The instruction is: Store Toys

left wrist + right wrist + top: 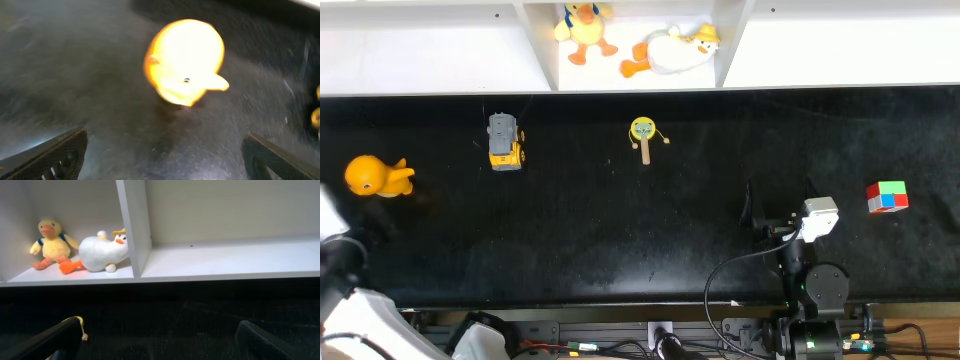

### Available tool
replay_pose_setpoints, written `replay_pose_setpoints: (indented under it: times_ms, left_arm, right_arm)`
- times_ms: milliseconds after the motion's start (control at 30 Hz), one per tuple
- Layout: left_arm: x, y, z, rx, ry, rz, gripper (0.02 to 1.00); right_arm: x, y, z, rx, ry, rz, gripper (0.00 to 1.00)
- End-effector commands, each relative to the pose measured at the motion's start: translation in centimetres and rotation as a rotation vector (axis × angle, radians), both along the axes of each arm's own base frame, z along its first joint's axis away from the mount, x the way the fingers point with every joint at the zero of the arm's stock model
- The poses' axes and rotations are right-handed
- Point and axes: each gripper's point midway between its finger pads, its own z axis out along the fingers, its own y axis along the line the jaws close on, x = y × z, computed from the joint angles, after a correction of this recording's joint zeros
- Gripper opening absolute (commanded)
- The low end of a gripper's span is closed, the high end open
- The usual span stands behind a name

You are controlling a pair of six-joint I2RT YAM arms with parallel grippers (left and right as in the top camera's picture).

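Note:
An orange duck-like toy point(378, 177) sits on the black table at the far left. In the left wrist view it point(186, 60) lies just ahead of my left gripper point(165, 165), which is open and apart from it. A grey and yellow toy truck point(504, 141) and a small rattle drum point(643, 135) lie near the shelf. A coloured cube point(887, 197) rests at the right. My right gripper point(778, 205) is open and holds nothing, and it point(157, 347) faces the shelf.
A white shelf point(640, 80) runs along the table's far edge. Its middle compartment holds a yellow duck plush point(49, 244) and a white duck plush point(102, 252). The compartment point(230, 260) to their right is bare.

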Motion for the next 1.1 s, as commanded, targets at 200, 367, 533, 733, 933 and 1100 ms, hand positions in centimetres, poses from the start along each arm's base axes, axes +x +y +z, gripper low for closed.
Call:
replay_pose_setpoints:
  times_ms: [200, 367, 533, 733, 933, 1100]
  left_arm:
    - [2.7, 1.1, -1.3, 0.177, 0.104, -0.132, 0.998]
    - [3.5, 2.5, -2.0, 0.206, 0.111, -0.128, 0.998]
    - [4.4, 2.8, -2.6, 0.184, 0.081, -0.138, 0.998]
    - [5.7, 3.3, -3.2, 0.140, 0.026, -0.122, 0.998]
    - [6.6, 3.0, -3.7, 0.083, -0.022, -0.128, 0.998]
    - [7.0, 2.8, -3.8, 0.067, -0.038, -0.142, 0.998]
  right_arm:
    - [0.0, 0.2, -0.4, 0.004, 0.002, 0.010, 0.998]
    - [0.0, 0.2, -0.4, 0.004, 0.002, 0.010, 0.996]
    - [0.0, 0.2, -0.4, 0.004, 0.002, 0.010, 0.996]
    - [0.0, 0.2, -0.4, 0.004, 0.002, 0.010, 0.993]
    - [0.0, 0.2, -0.4, 0.004, 0.002, 0.010, 0.993]
    - [0.0, 0.2, -0.4, 0.004, 0.002, 0.010, 0.996]
